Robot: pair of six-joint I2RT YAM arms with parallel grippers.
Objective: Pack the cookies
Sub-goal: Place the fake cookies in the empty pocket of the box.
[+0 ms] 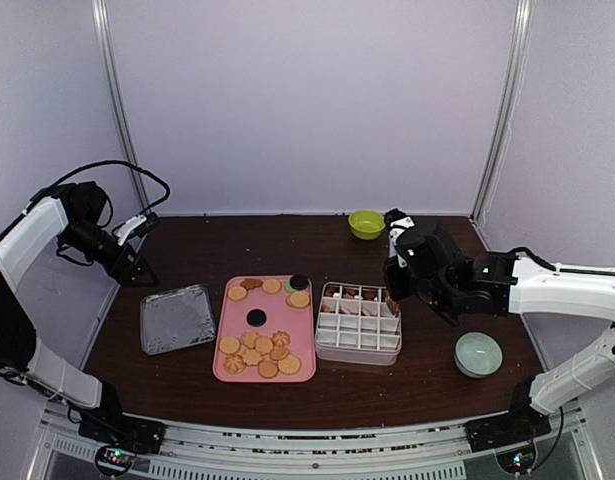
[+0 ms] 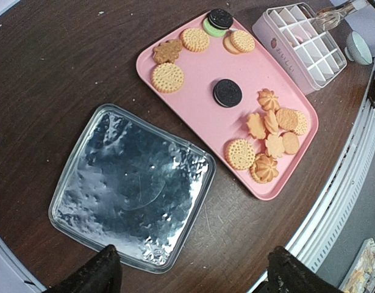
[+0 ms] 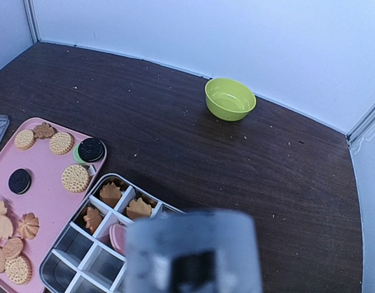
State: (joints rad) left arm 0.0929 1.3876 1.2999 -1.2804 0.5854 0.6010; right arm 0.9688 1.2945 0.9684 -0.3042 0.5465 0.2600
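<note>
My right gripper is clamping the metal tongs; cookies are lying to its left; left gripper gaping.

walls: plain pale lilac | table: dark brown wood | light: even

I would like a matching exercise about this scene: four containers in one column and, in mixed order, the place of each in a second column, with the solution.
Things
1. small lime-green round bowl
2. shiny silver foil tray
3. white plastic box with square compartments
4. pale grey-green round bowl

Places
A. directly left of the pink rectangular tray
B. right of the white box, toward the near edge
C. far side, behind the white box
D. directly right of the pink tray

Pairs: 1-C, 2-A, 3-D, 4-B
</note>
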